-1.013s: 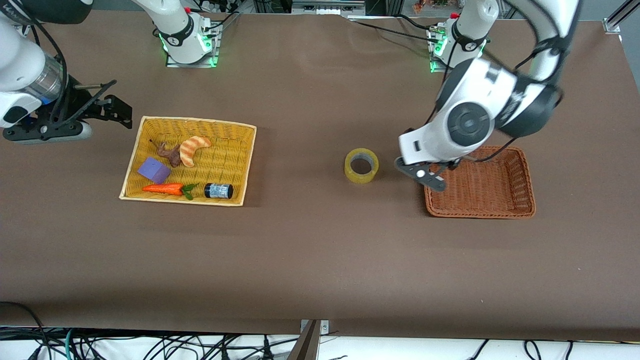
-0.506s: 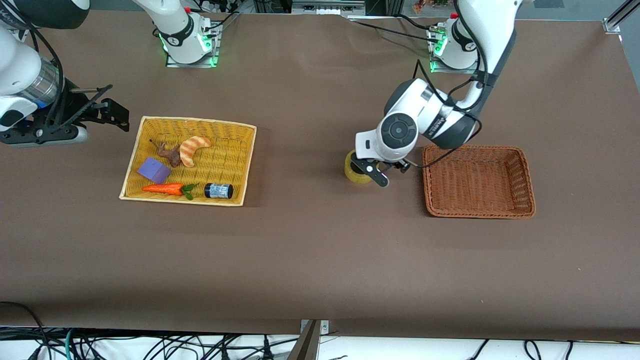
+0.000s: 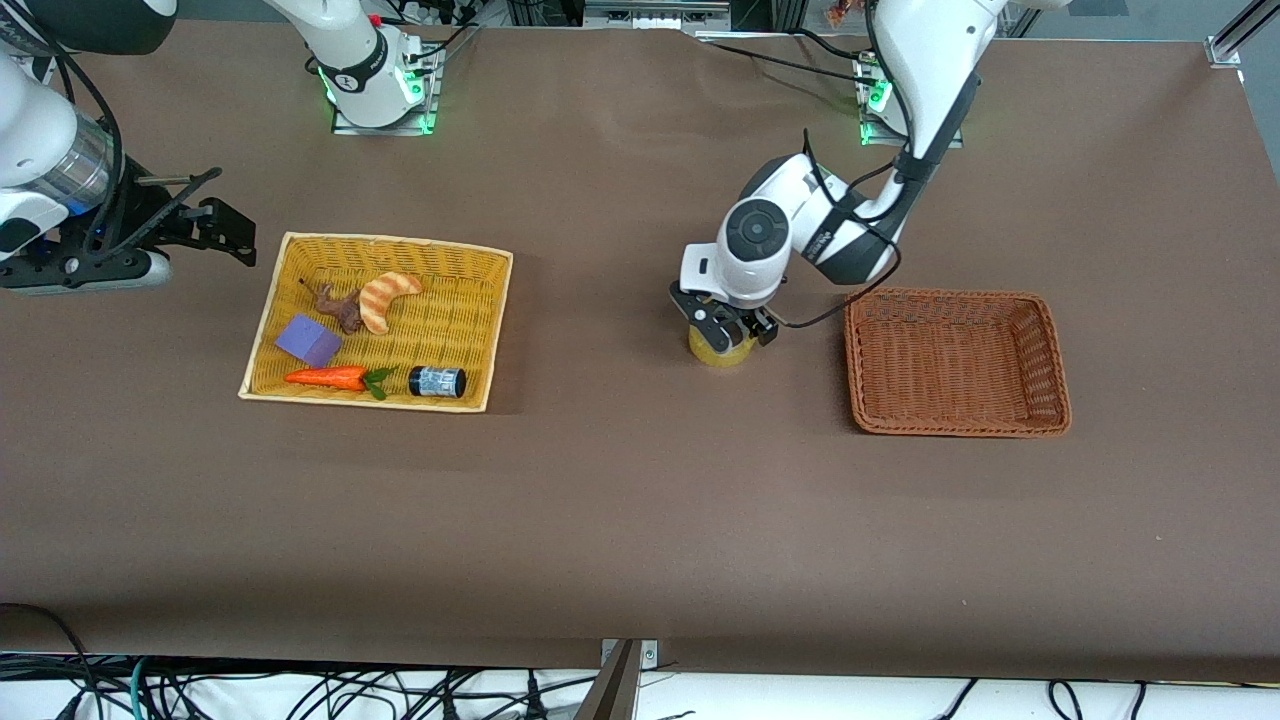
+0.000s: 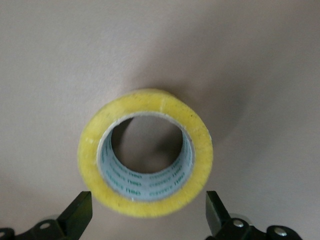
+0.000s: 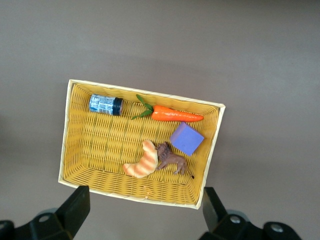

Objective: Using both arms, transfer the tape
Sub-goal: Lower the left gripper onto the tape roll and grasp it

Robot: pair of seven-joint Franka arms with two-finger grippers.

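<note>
Since a second ago the left gripper [image 3: 722, 328] has swung from the brown basket [image 3: 1040, 420] to hang over the tape [image 3: 722, 350], fingers [image 4: 77, 217] spread wide, still above the roll without touching. That tape lies flat on the table [image 3: 640, 520] between both baskets: a glossy yellowish ring with a printed grey core. Slick, curved sides could slip out if the squeeze lands off-centre, though how low the gripper sits is hard to judge. Over bare table beside the yellow basket [image 3: 262, 330], the right gripper [image 3: 225, 215] waits open.
</note>
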